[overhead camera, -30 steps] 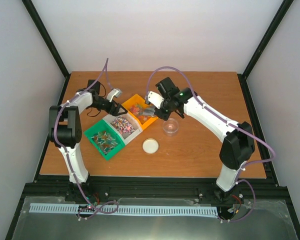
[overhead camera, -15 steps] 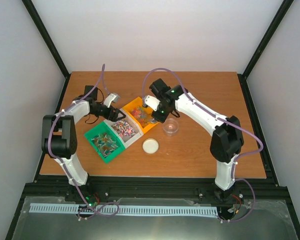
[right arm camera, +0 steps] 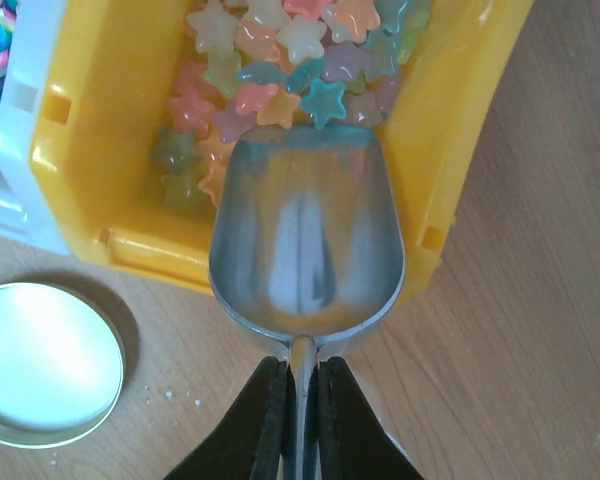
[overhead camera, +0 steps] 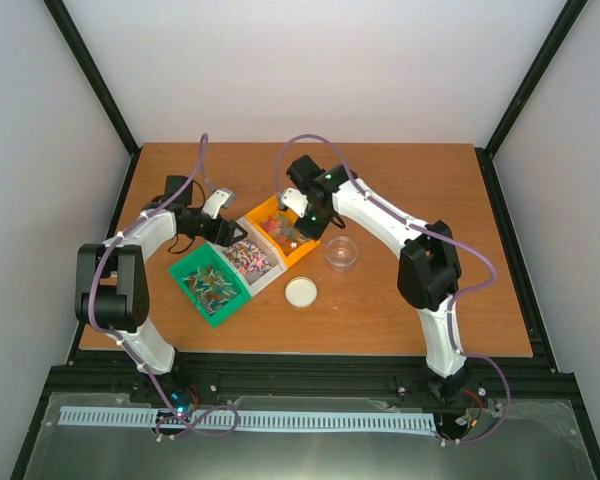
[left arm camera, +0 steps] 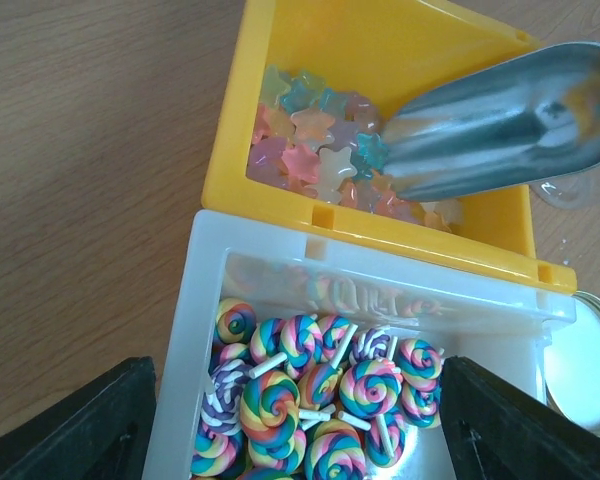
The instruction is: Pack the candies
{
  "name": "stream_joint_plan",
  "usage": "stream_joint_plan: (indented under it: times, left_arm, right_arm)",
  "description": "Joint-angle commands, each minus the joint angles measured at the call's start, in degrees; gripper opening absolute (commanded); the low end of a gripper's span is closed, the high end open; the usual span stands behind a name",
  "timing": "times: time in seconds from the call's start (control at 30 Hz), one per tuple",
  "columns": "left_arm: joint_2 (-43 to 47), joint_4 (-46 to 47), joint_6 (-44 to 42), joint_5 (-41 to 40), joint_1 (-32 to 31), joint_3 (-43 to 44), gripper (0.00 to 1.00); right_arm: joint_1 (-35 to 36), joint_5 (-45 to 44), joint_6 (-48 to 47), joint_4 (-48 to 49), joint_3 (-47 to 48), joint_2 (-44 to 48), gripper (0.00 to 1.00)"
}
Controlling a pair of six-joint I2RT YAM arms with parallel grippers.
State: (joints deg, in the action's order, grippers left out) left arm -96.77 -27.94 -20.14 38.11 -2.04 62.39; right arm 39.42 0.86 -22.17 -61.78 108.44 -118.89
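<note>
My right gripper [right arm camera: 300, 385] has its 2 fingers pinched on the handle of the scoop [right arm camera: 305, 240]. The scoop lies in the yellow bin [right arm camera: 80, 150], its lip touching the star candies [right arm camera: 280, 50] heaped just ahead. My left gripper [left arm camera: 300, 410] is spread above the white bin [left arm camera: 195, 300].

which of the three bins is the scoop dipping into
The yellow bin of star candies; the scoop is absent from the white bin and green bin.

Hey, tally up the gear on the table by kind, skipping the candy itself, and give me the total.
Bins: 3, a green bin, a white bin, a yellow bin
Metal scoop: 1
Clear jar: 1
Round lid: 1
Total: 6
</note>
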Motion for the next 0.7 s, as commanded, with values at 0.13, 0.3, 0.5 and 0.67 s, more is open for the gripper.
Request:
stream_joint_plan:
  times: [0.13, 0.3, 0.5, 0.67]
  left_arm:
    - [3.46, 0.61, 3.19, -2.33, -3.32, -2.25, 0.77]
    - [2.69, 0.61, 4.39, -0.70, -3.85, -3.20, 0.72]
    - [1.54, 0.80, 4.13, -0.78, -3.88, -2.97, 0.70]
    - [0.04, 0.61, 4.22, -1.94, -3.86, -1.15, 0.70]
  right_arm:
    - [-1.64, 0.95, -0.40, -1.81, 6.02, -6.63, 0.03]
    - [-2.23, 4.04, -1.83, 3.33, 2.39, -6.53, 0.03]
    - [-2.33, 8.79, -1.83, 14.25, -7.03, -2.59, 0.03]
    - [-2.33, 12.21, -1.32, 24.99, -15.76, 1.92, 0.03]
